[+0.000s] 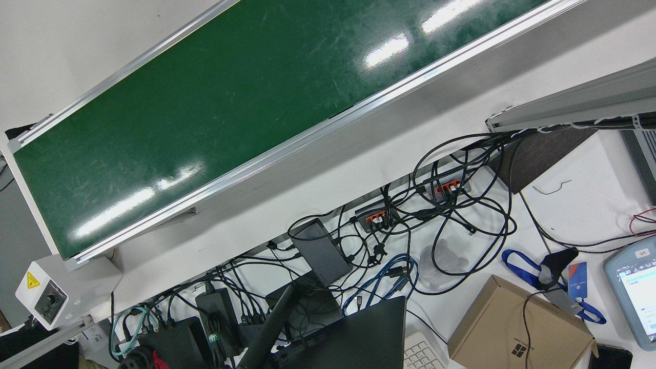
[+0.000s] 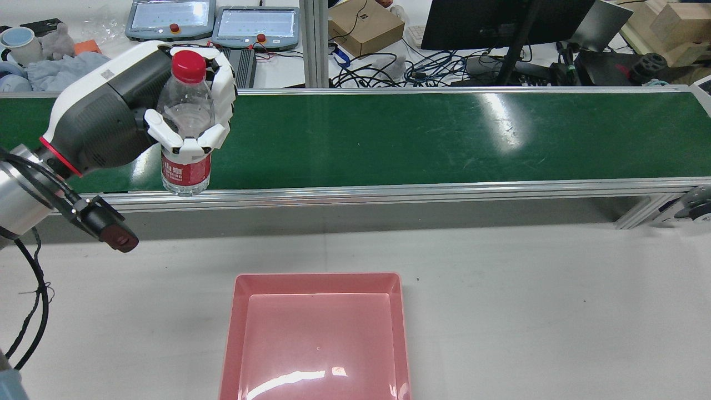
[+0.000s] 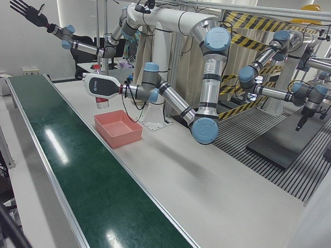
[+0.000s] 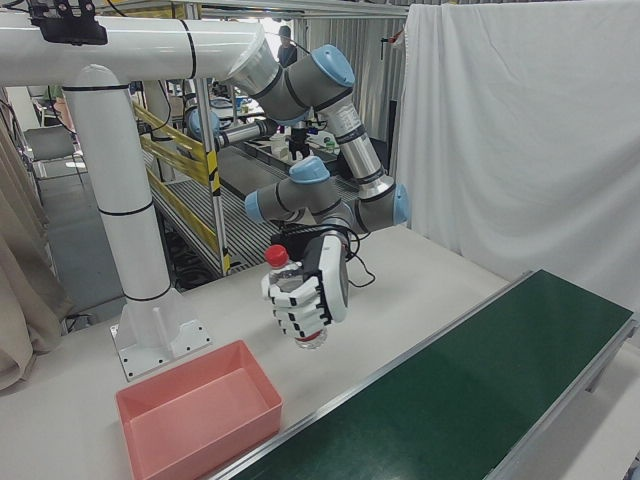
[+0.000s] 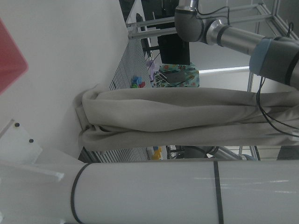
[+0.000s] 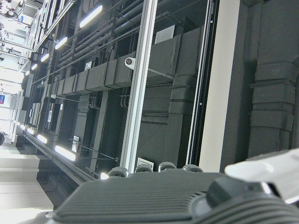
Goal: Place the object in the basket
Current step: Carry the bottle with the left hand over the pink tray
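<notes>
1. My left hand (image 2: 191,105) is wrapped round the bottle (image 2: 186,130), fingers (image 2: 183,145) clamped across its clear middle, red cap poking out above and red label showing below.
2. The bottle stands upright in my hold, long axis vertical; in the right-front view it hangs clear of any surface, lifted off the belt.
3. In the rear view I'm over the near edge of the green conveyor (image 2: 416,133), far out on my left side.
4. Now the relation that counts: the pink basket (image 2: 397,311) sits on the white tabletop (image 2: 555,311), towards me from the belt and off to my right of the bottle. The two are well apart, nothing between them.
5. So I judge the move is a carry back off the belt and across to the right, then down into the open basket, which looks empty.
6. My left arm is the one holding the bottle and the one near the basket. My right hand (image 3: 31,11) is raised high and far off in the left-front view, fingers spread, holding nothing.
7. Risk as I see it: the upright bottle may topple on release.
</notes>
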You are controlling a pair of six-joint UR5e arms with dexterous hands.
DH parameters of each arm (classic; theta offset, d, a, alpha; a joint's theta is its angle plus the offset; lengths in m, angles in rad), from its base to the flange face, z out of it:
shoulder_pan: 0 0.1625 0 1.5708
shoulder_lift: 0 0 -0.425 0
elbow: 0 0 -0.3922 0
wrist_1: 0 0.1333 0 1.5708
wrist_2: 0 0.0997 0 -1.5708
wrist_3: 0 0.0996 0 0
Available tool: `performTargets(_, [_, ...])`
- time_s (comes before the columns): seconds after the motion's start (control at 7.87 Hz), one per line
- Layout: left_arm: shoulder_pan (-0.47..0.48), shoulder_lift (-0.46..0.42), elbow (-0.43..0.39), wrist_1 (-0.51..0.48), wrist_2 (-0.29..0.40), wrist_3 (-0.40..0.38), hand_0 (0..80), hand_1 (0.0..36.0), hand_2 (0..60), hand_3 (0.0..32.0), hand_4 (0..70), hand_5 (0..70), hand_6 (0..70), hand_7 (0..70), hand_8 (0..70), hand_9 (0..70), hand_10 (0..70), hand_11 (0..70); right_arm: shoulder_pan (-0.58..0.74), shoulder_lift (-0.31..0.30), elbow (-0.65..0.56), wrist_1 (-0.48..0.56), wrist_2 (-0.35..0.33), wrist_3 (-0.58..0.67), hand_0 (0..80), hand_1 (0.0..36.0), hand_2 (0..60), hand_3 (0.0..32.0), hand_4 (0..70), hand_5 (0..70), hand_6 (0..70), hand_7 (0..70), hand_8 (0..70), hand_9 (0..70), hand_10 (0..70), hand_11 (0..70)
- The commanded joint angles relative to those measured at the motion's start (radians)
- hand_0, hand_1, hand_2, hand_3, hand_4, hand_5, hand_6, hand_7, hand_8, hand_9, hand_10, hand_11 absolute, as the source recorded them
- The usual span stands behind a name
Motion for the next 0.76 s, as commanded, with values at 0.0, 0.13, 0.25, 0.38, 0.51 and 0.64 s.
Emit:
performTargets(0.0, [0.244, -0.003, -0.110, 0.073, -0.108, 0.133, 80.0, 32.4, 49.9, 0.0, 43.8, 70.0, 70.0, 70.0, 70.0, 70.0, 70.0, 70.0, 0.000, 0.001, 0.000, 0.000, 0.000, 0.000, 0.0, 0.0, 0.0, 0.0, 0.0, 0.0, 0.0, 0.0, 0.0, 0.0, 0.0, 0.0])
performTargets(0.13, [0.292, 0.001, -0.111, 0.072, -0.177, 0.144, 80.0, 32.0, 43.8, 0.0, 41.1, 70.0, 70.0, 70.0, 70.0, 70.0, 70.0, 70.0, 0.000, 0.001, 0.000, 0.001, 0.000, 0.000, 0.0, 0.0, 0.0, 0.0, 0.0, 0.0, 0.0, 0.0, 0.0, 0.0, 0.0, 0.0])
performTargets(0.25, [0.297, 0.012, -0.111, 0.051, -0.183, 0.142, 80.0, 31.9, 40.4, 0.0, 39.4, 70.0, 70.0, 70.0, 70.0, 70.0, 70.0, 70.0, 0.000, 0.001, 0.000, 0.001, 0.000, 0.000, 0.0, 0.0, 0.0, 0.0, 0.0, 0.0, 0.0, 0.0, 0.0, 0.0, 0.0, 0.0])
performTargets(0.38, [0.297, 0.038, -0.113, 0.029, -0.183, 0.142, 80.0, 30.8, 22.1, 0.0, 29.1, 70.0, 70.0, 70.0, 70.0, 70.0, 70.0, 70.0, 0.000, 0.001, 0.000, 0.000, 0.000, 0.000, 0.0, 0.0, 0.0, 0.0, 0.0, 0.0, 0.0, 0.0, 0.0, 0.0, 0.0, 0.0])
performTargets(0.51, [0.308, 0.046, -0.111, 0.029, -0.184, 0.144, 80.0, 18.0, 0.0, 0.0, 21.7, 70.0, 69.3, 70.0, 70.0, 70.0, 70.0, 70.0, 0.000, 0.001, 0.000, 0.001, 0.000, 0.000, 0.0, 0.0, 0.0, 0.0, 0.0, 0.0, 0.0, 0.0, 0.0, 0.0, 0.0, 0.0])
performTargets(0.64, [0.308, 0.047, -0.116, 0.021, -0.183, 0.146, 69.1, 1.4, 0.0, 0.0, 15.2, 70.0, 61.4, 70.0, 70.0, 70.0, 70.0, 70.0, 0.000, 0.001, 0.002, 0.001, 0.000, 0.000, 0.0, 0.0, 0.0, 0.0, 0.0, 0.0, 0.0, 0.0, 0.0, 0.0, 0.0, 0.0])
